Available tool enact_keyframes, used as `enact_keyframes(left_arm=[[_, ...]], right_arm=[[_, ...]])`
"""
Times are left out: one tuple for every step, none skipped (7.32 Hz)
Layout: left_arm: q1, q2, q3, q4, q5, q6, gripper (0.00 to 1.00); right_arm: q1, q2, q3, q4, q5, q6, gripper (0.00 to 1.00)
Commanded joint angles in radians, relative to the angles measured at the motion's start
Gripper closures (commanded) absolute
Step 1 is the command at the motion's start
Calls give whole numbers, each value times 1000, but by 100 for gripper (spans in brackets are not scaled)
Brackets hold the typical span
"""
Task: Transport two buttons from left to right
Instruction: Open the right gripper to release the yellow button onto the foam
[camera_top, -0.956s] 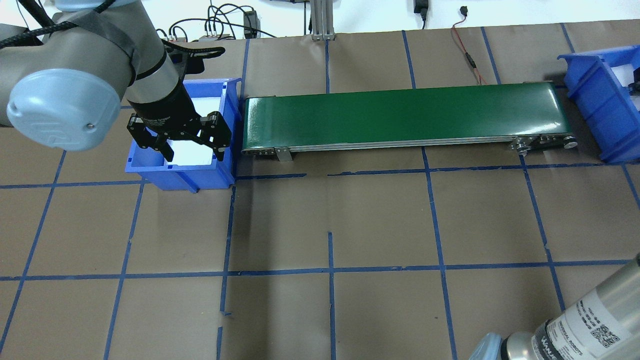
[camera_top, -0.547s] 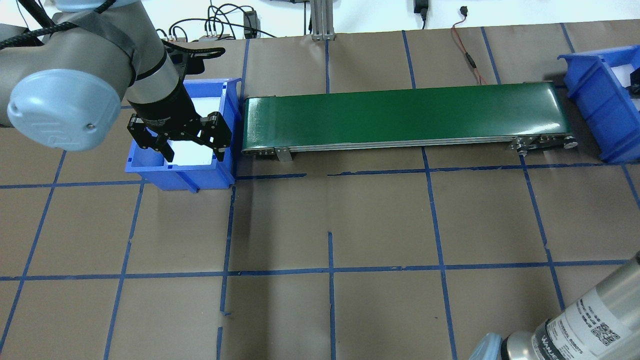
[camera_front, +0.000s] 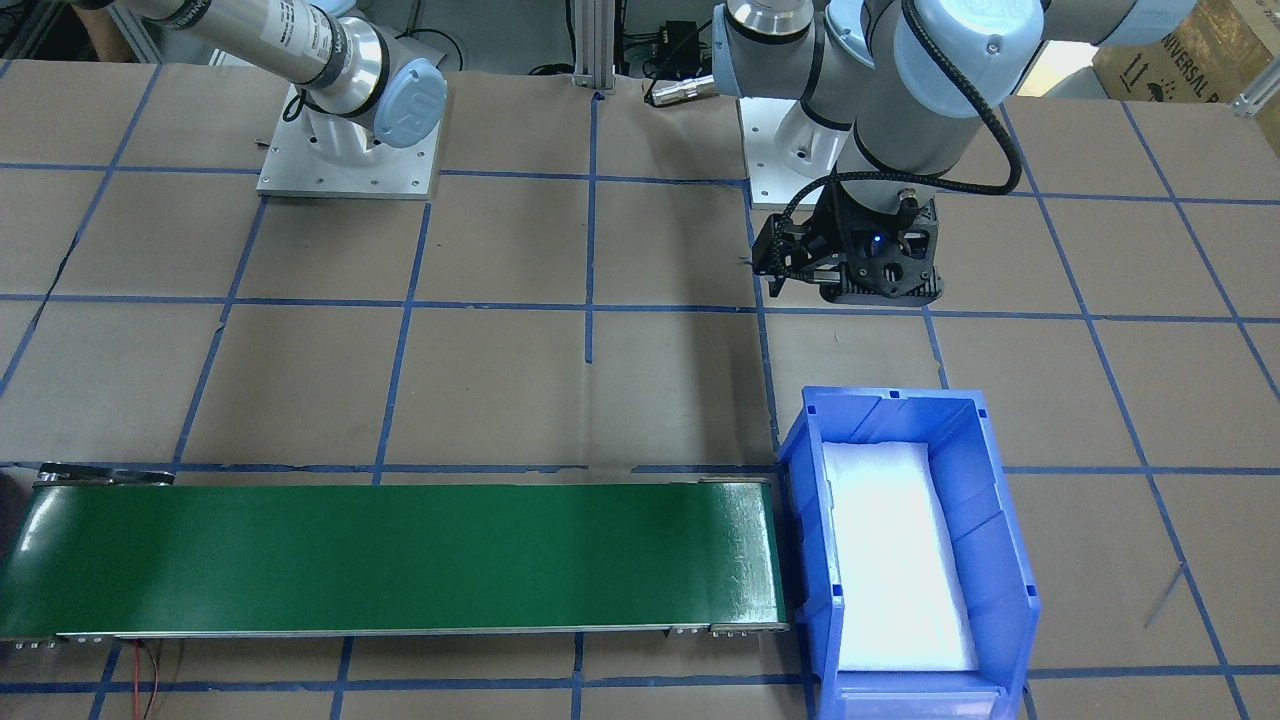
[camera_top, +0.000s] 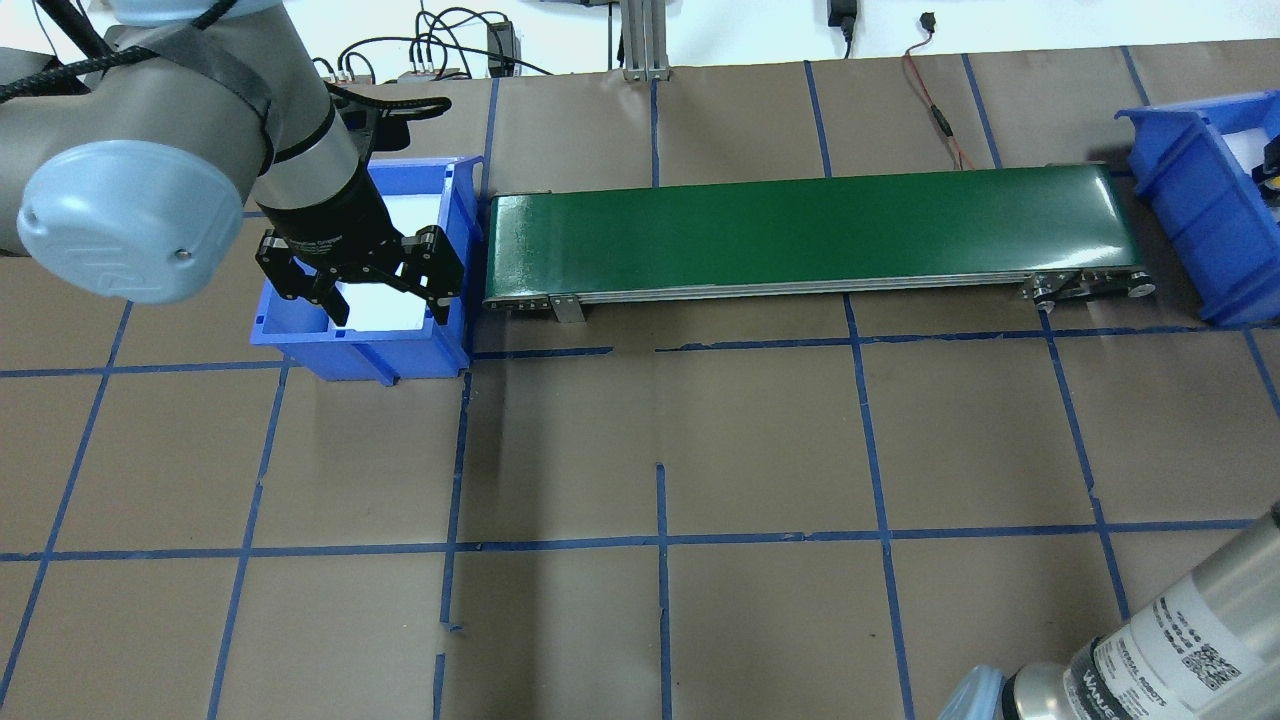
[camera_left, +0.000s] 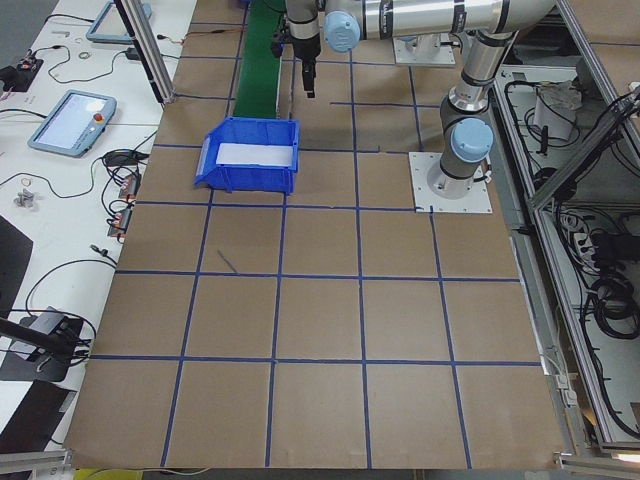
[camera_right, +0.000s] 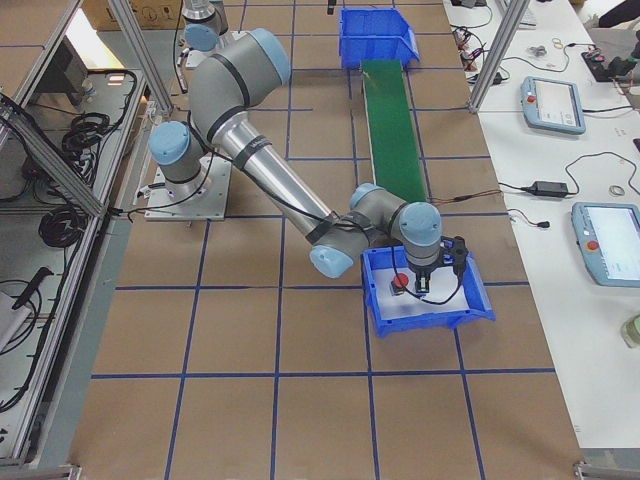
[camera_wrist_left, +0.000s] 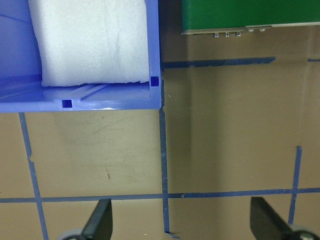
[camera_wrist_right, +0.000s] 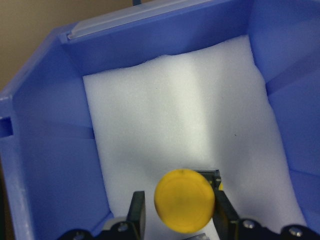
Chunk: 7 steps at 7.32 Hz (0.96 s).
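Observation:
The yellow button (camera_wrist_right: 183, 200) sits between the fingers (camera_wrist_right: 137, 210) of my right gripper (camera_wrist_right: 179, 206), which is opening around it just above the white foam inside the right blue bin (camera_wrist_right: 45, 140). In the exterior right view, the red button (camera_right: 400, 281) rests on that bin's foam, right beside the right gripper (camera_right: 421, 284). My left gripper (camera_top: 390, 303) hangs open and empty short of the left blue bin (camera_top: 360, 355). Its fingertips (camera_wrist_left: 102, 220) stand wide apart over the brown table. The left bin (camera_front: 1000, 520) holds only white foam (camera_wrist_left: 95, 40).
A green conveyor belt (camera_top: 810, 230) runs between the left bin and the right blue bin (camera_top: 1190, 200). Blue tape lines grid the brown table. Cables lie along the far edge (camera_top: 450, 40). The right arm's forearm (camera_top: 1150, 640) crosses the near right corner.
The left arm and its open gripper have stayed put. At the overhead view's far right edge, a dark part with a bit of yellow has crept slightly into view over the right bin.

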<state>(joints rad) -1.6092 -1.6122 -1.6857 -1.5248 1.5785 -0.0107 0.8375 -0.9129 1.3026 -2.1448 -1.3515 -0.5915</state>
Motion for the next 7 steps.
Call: enact_keyframes(left_arm=[[0, 0, 0, -2, 0, 0, 4], [0, 0, 0, 0, 0, 0, 4], [0, 0, 0, 0, 0, 0, 4], [0, 0, 1, 0, 0, 0, 4], [0, 0, 1, 0, 2, 0, 4], [0, 0, 1, 0, 2, 0, 4], [0, 0, 3, 0, 2, 0, 4]], right_arm=[[0, -17, 1, 0, 0, 6, 1], [-2, -64, 9, 6, -3, 12, 1], [3, -142, 30, 29, -14, 12, 1], [12, -246, 76, 116, -40, 12, 0], [37, -359, 130, 190, -94, 10, 0], [107, -468, 177, 253, -194, 12, 0], [177, -541, 202, 320, -243, 30, 0]])
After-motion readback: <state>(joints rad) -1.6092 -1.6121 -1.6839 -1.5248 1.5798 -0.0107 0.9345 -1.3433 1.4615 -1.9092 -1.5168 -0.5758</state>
